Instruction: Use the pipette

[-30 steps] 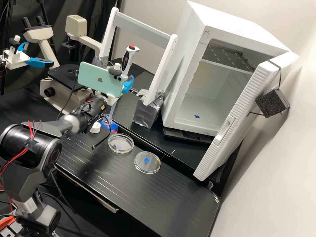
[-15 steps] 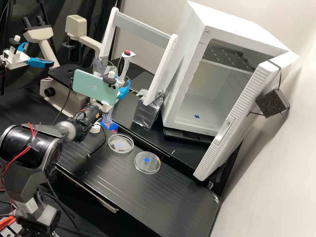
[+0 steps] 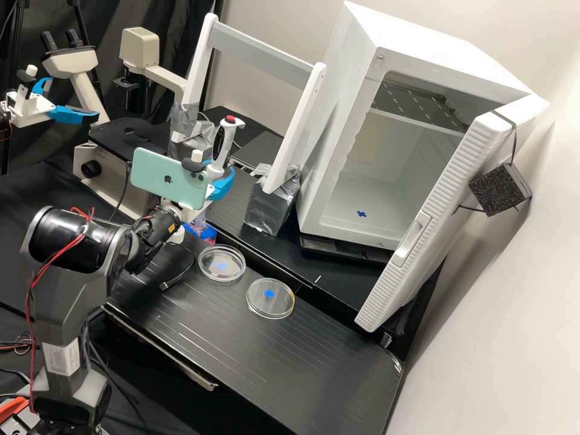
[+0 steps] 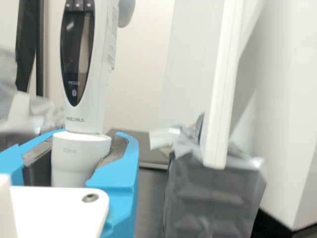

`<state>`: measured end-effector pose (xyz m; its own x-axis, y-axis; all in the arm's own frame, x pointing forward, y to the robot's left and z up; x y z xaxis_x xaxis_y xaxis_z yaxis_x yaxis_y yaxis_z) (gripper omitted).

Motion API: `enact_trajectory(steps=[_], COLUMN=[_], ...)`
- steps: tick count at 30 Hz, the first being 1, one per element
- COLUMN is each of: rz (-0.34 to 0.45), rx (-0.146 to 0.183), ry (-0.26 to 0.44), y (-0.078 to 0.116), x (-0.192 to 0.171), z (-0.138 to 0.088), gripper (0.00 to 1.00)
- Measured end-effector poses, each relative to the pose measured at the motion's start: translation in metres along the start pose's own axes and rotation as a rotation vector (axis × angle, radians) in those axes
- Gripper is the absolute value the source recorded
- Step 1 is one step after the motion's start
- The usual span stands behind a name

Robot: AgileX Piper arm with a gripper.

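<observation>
1. nearest, the dark grey arm [image 3: 75, 241] reaches from the near side over the black bench [image 3: 241, 350], a phone [image 3: 169, 178] riding by its wrist.
2. on the bench lie two see-through dishes, the nearer dish [image 3: 260, 303] and the farther dish [image 3: 208, 266], just beside each other. both are well apart from the pipette [image 3: 223, 145], so no dispensing into them is under way; whether either has a lid on cannot be told.
3. past them, by the wrist, are a white cap [image 3: 176, 235] and a small bottle [image 3: 202, 234] with some pink and blue about it.
4. the gripper [image 3: 217, 174] is closed around the pipette's lower grip, one blue finger [image 4: 121, 173] on each side. the pipette is nearly upright, its red button [image 3: 230, 119] on top, its lower end close by the bottle. whether it dips inside is hard to tell.
5. so picking up is done. the task looks partway, likely at the bottle stage; whether liquid has been drawn up cannot be told. filling, if needed, and emptying into a dish would seem to be left.
6. farther back are a white frame [image 3: 263, 54] with foil-wrapped feet, and a white cabinet [image 3: 356, 48] with its door [image 3: 435, 205] open. neither seems needed for this step.
</observation>
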<state>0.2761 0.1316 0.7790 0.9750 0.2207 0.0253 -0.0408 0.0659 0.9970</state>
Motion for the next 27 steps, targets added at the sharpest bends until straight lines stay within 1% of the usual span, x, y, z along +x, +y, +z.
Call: enact_trajectory(steps=[10,14,17,19,20,27], rz=[0.001,0.012,0.037,0.051,0.053,0.101], rx=[-0.003,0.002,0.007,0.021,0.022,0.038], ry=[-0.003,0.006,0.022,0.032,0.035,0.099], y=[-0.002,0.002,0.011,0.019,0.021,0.051], x=[-0.002,-0.003,-0.006,-0.01,-0.01,-0.018], z=[0.002,0.0,-0.006,-0.011,-0.013,-0.037], gripper=[0.0,0.0,0.0,0.0,0.0,0.0])
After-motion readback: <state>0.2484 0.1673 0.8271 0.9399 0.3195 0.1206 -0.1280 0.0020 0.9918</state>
